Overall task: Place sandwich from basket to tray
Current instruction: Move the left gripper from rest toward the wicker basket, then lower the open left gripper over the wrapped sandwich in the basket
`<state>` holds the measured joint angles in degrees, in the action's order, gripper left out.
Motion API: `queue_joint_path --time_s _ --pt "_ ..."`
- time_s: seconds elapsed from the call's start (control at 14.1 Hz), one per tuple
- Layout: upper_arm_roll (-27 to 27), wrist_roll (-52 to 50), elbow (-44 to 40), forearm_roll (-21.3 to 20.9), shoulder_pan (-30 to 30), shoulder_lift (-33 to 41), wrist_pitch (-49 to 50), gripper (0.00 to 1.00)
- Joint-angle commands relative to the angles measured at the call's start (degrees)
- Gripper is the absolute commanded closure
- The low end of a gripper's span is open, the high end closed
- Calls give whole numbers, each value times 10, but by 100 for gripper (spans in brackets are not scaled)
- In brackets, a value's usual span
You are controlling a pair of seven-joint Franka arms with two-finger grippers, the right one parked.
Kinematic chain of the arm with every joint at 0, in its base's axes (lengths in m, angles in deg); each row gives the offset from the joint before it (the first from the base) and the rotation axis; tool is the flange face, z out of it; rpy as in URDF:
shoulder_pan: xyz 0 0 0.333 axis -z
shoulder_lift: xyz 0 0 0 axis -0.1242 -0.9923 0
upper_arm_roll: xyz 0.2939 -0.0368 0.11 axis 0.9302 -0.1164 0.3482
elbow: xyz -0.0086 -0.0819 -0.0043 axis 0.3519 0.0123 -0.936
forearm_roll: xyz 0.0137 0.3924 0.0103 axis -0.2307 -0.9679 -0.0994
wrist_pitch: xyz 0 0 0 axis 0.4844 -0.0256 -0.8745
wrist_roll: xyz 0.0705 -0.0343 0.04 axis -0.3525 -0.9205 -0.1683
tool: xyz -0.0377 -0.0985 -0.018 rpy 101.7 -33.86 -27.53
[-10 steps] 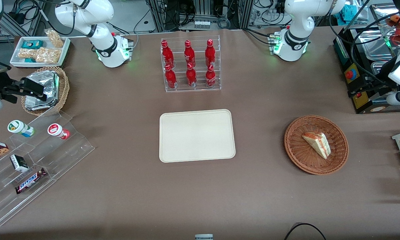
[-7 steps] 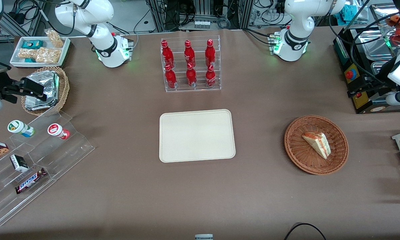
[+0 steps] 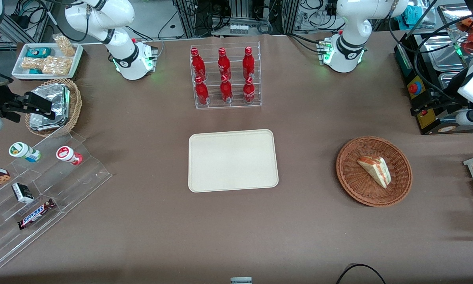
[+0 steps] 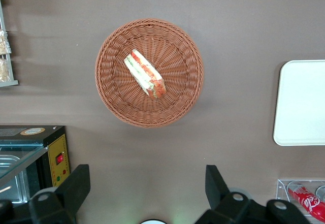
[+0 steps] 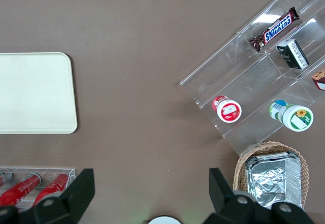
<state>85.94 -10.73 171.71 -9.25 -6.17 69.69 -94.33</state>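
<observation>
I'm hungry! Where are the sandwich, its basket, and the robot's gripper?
Triangular bread sandwich (image 3: 375, 171), front view, top bread face.
Round reddish-brown wicker basket (image 3: 350, 179), front view, bare woven floor.
Left gripper (image 4: 147, 196), left wrist view, between open fingers, above table.

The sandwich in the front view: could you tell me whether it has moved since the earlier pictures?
No. The sandwich lies at the same spot in the basket as before, pointing the same way; the open hand hangs above the table beside the basket.

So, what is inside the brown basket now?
Only the sandwich lies in the basket; the weave under it is covered. The end effector, open, hangs above the table beside the basket.
</observation>
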Motion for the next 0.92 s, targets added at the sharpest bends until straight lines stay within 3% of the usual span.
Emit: queue_joint_path --time_s 0.0,0.5,0.85 --pt "1 5 -3 -3 1 -4 -1 0" --pt "2 5 115 -5 -4 -21 -94 0" --pt "3 5 250 -5 -6 -45 -306 0"
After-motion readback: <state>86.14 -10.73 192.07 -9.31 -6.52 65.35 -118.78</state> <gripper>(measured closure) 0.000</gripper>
